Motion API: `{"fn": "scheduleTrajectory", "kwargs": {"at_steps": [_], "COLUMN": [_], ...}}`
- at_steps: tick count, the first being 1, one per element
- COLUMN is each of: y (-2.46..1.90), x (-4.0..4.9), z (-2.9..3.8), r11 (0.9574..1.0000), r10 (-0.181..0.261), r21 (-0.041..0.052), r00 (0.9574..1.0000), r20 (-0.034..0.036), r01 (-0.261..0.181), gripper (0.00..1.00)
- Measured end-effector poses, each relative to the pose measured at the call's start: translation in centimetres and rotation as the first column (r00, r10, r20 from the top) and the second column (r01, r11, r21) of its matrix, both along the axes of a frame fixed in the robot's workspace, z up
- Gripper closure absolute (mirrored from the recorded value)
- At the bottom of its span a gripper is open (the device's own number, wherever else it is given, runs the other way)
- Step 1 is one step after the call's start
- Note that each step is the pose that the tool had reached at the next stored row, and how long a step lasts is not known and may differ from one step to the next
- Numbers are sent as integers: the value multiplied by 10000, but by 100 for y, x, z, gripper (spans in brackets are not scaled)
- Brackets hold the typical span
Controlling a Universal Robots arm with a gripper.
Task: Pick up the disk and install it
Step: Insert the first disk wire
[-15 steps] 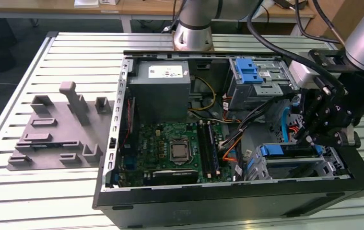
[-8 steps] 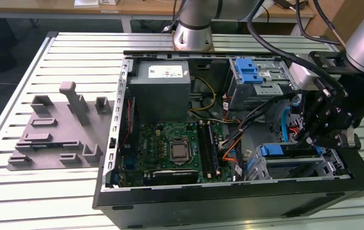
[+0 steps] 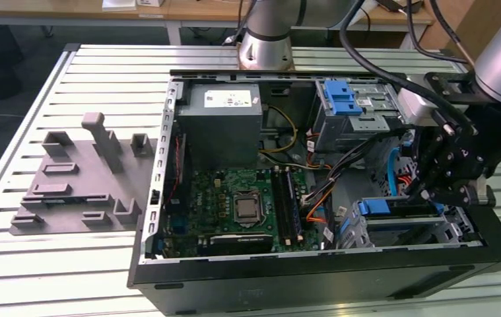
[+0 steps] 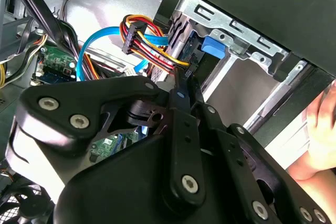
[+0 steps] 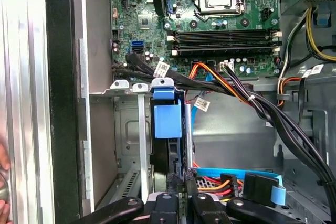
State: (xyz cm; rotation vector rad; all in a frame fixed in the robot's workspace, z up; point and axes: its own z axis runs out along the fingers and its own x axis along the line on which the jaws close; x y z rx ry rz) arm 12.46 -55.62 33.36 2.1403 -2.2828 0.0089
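Note:
The disk (image 3: 402,211) stands edge-on in the metal bay (image 3: 451,231) at the front corner of the open computer case, on the exterior view's right. Its blue carrier tab (image 5: 168,119) shows at one end, also seen in the second wrist view (image 4: 212,46). My gripper (image 3: 426,195) hangs just over the disk's other end, where the cables come in. The two black fingers (image 4: 179,90) run together to a point in the second wrist view, and the gripper's tips (image 5: 179,178) rest against the disk's dark edge (image 5: 167,156). The gripper looks shut.
Red, yellow and blue cables (image 4: 149,43) crowd the disk's end beside the fingers. A grey drive cage with a blue latch (image 3: 349,100) and the power supply (image 3: 224,119) sit at the case's back. A grey fixture (image 3: 83,178) lies outside the case. A person's hand (image 4: 321,129) is beside the case.

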Motion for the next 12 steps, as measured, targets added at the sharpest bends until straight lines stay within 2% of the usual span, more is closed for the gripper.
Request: {"fn": "scheduleTrajectory", "kwargs": {"at_steps": [12], "y": [0], "x": [0], "z": [-45], "r11": [10000], "r10": [0], "r21": [-2], "r00": [10000], "r20": [-68], "r01": [0], "gripper": [84]}}
